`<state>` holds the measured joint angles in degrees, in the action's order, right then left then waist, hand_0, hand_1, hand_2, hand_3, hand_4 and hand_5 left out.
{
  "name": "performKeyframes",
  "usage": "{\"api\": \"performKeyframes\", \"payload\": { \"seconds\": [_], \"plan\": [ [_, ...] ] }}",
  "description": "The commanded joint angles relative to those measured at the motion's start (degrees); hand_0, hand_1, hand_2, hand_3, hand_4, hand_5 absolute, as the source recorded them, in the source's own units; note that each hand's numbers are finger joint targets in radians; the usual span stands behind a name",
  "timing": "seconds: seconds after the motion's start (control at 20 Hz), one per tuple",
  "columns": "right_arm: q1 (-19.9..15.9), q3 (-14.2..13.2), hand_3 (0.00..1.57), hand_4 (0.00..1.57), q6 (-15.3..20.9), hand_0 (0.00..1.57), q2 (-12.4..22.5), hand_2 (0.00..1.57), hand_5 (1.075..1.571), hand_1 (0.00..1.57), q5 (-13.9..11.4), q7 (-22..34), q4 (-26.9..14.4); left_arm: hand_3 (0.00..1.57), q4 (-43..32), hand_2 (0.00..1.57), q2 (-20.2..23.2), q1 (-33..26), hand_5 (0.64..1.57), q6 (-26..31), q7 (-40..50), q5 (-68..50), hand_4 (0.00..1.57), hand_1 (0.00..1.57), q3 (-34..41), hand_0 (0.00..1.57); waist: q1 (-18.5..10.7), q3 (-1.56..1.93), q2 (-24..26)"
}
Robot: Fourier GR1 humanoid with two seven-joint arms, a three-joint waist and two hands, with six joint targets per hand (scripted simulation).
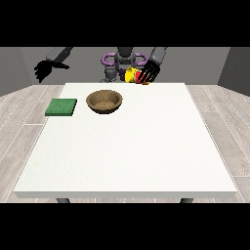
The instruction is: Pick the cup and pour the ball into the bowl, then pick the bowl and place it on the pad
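We've got the hand at the view's right (149, 72) with its fingers wrapped round the cup (133, 75), held tipped above the surface's far edge, just behind the bowl (104, 101). Cup looks light and stiff, so gripping its side should work. The other hand (44, 70) hangs relaxed, empty.

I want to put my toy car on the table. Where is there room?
The whole near half of the white table, in front of the wooden bowl and green pad, is bare. So is the right side beside the bowl. It is crowded at the far edge, where a robot hand holds the yellow cup.
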<state>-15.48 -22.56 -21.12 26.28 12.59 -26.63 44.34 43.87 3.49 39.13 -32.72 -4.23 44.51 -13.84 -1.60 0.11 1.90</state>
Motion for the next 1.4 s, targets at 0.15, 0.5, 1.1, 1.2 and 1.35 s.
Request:
{"api": "performKeyframes", "payload": {
  "seconds": [0.15,0.5,1.1,1.2,1.35],
  "plan": [
    [-0.1,0.6,0.00,0.00,2.3,0.00,-1.9,0.00,1.552,0.00,-0.7,-1.1,-2.4,1.57,3.3,1.57,-1.5,0.0,1.569,2.1,8.8,10.3,1.00,1.28,-4.3,1.28,-0.6,-0.09,2.1],
    [-3.6,1.3,0.00,0.00,-2.7,0.00,2.0,0.00,1.548,0.00,-1.3,-1.2,-5.1,1.54,3.9,1.57,-3.5,5.5,1.571,4.3,25.4,19.8,0.88,0.58,-13.8,0.58,3.7,-0.07,-0.6],
    [-12.8,0.0,0.27,0.00,0.3,0.00,3.4,0.00,1.528,0.00,-0.8,-1.0,-9.3,1.57,11.4,1.57,-3.5,6.4,1.569,11.6,31.8,32.4,0.84,0.38,-28.0,0.38,0.3,-0.05,-6.1],
    [-15.0,1.8,0.22,0.00,1.8,0.00,0.8,0.00,1.527,0.00,-1.0,3.4,-7.3,1.57,9.4,1.57,-3.5,4.1,1.556,12.0,33.8,33.7,0.88,0.00,-30.4,0.00,3.4,-0.09,-4.4],
    [-14.0,1.9,0.28,0.00,1.4,0.00,0.3,0.00,1.523,0.00,-1.0,2.1,-7.7,1.57,8.6,1.57,-3.5,6.6,1.495,18.5,30.4,34.6,1.09,0.05,-30.6,0.05,3.2,-0.08,-4.2]
  ]
}}
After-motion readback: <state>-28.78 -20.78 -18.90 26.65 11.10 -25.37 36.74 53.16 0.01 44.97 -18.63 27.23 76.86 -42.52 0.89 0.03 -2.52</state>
